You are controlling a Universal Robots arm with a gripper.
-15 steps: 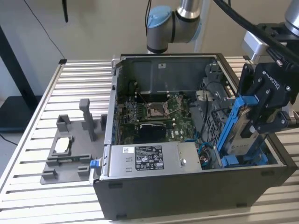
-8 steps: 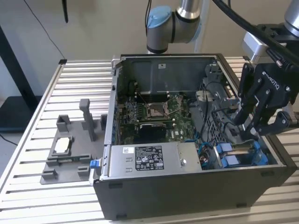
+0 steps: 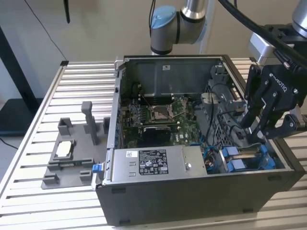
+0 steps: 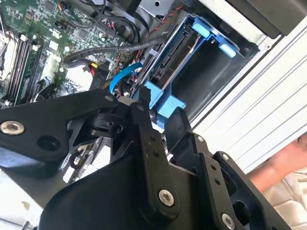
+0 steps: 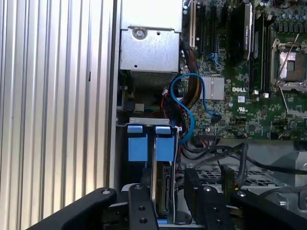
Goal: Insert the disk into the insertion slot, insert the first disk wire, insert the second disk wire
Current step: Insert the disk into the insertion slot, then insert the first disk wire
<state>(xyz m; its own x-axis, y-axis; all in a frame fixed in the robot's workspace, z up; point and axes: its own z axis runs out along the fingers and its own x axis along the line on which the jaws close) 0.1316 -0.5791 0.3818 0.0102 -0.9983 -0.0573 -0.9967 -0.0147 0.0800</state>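
Gripper (image 3: 255,130) partly open clear of the disk (image 5: 164,191), metallic edge upright, bright blue carrier tabs (image 5: 154,147), inside the insertion slot (image 3: 249,154)

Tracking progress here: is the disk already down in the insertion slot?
Yes, in the first wrist view the disk stands on edge inside the insertion slot, next to its blue clips.
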